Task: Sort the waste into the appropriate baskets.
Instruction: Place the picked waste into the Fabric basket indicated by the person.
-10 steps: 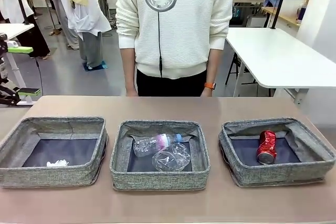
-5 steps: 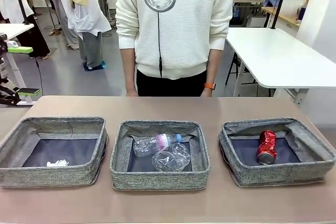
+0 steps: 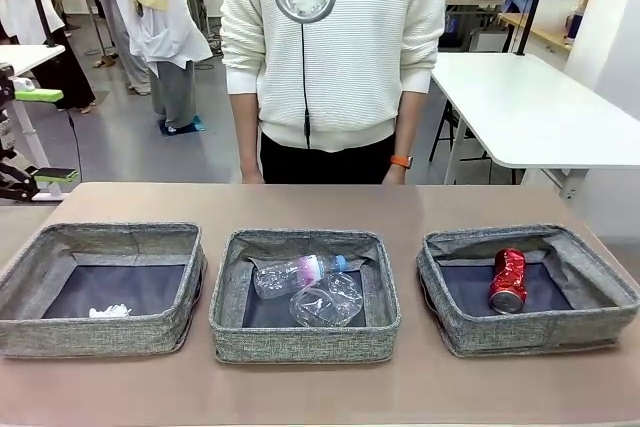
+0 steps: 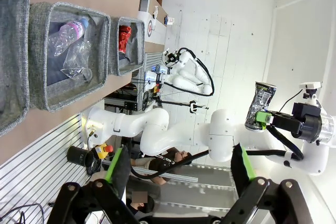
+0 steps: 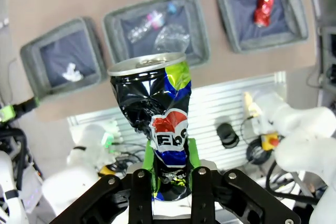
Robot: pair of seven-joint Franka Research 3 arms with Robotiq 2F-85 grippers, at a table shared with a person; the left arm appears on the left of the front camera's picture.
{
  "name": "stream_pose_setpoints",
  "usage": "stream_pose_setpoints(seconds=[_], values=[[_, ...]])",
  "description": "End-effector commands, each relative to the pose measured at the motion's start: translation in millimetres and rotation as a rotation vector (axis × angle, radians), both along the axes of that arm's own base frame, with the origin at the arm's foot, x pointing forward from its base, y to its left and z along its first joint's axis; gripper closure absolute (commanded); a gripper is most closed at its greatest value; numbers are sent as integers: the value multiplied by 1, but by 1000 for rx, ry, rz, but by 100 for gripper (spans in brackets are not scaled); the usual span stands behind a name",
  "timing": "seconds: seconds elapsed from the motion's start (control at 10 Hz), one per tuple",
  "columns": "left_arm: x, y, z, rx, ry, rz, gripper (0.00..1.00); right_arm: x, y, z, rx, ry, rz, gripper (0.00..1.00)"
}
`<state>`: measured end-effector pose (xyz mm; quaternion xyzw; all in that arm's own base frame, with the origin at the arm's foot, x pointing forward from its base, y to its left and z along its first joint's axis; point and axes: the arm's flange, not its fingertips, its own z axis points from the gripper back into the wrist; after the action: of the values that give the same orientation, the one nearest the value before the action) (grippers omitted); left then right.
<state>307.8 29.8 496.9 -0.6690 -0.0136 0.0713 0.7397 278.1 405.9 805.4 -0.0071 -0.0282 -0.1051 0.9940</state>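
While the right gripper (image 5: 169,174) is pinching the dented dark blue-black can (image 5: 155,114) high above the table (image 3: 320,392), the left gripper (image 4: 181,163) is hanging with its fingers spread. The crushed red can (image 3: 508,280) is lying in the right basket (image 3: 530,332), the plastic bottle (image 3: 295,274) and clear cup (image 3: 328,300) in the middle basket (image 3: 305,342), and the crumpled paper (image 3: 108,311) in the left basket (image 3: 95,332).

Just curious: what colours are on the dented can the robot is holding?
Mostly black, with blue, red and yellow-green patches on the dented can; clearest in the right wrist view.
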Motion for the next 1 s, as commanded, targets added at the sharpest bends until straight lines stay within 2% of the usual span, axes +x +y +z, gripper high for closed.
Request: stream_pose_setpoints(seconds=[0.0, 0.9], values=[[-2, -3, 4, -22, -2, 5, 0, -1, 2, 3, 10, 2, 0, 73], [-2, -3, 4, -22, -2, 5, 0, -1, 2, 3, 10, 2, 0, 73]])
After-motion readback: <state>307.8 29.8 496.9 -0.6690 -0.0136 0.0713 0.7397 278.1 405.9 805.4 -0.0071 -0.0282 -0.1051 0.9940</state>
